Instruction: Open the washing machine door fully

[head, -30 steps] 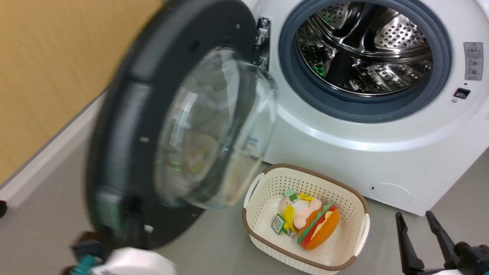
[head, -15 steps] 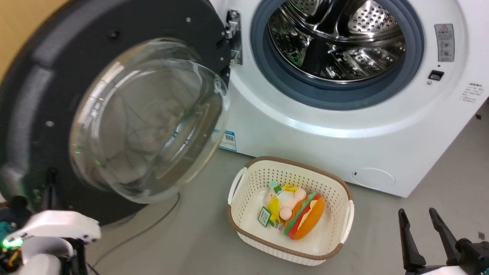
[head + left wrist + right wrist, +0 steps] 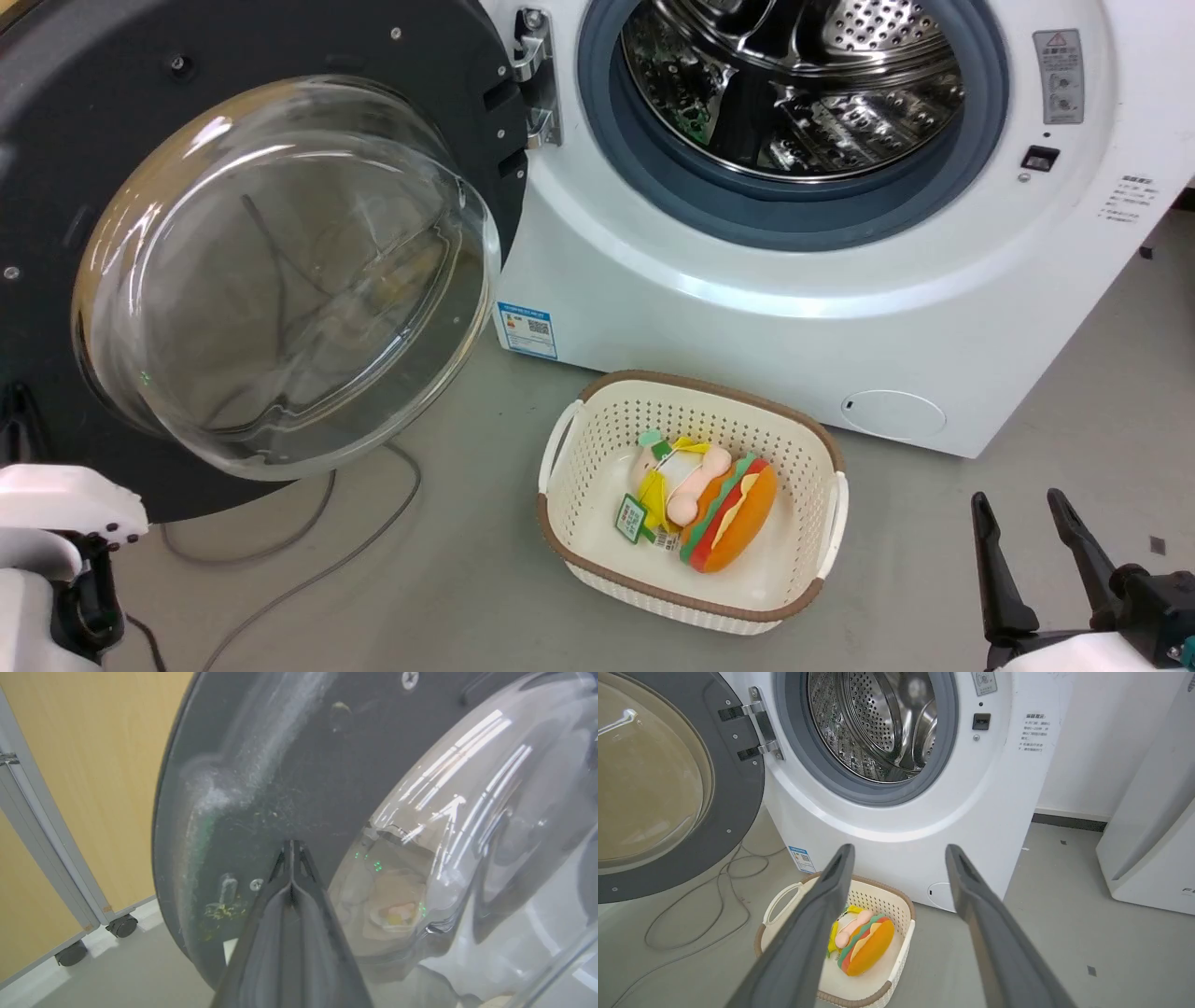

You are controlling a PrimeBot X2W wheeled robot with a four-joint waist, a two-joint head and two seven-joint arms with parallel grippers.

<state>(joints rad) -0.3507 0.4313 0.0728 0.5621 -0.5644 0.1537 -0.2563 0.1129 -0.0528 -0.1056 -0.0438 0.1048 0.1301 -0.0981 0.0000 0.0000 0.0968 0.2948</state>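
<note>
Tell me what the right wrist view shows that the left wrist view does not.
Right wrist view, not the left: the steel drum of the washing machine, the basket with a burger toy, a cable on the floor, a second white appliance, the open right end effector. Left wrist view, not the right: the shut left end effector, pointing at the washing machine door, and a yellow panel on castors. Both: that door, swung open, with its glass bowl.

White rounded forearm shell (image 3: 56, 509), black wrist joints (image 3: 86, 597), long dark tapered fingers (image 3: 994, 569)
</note>
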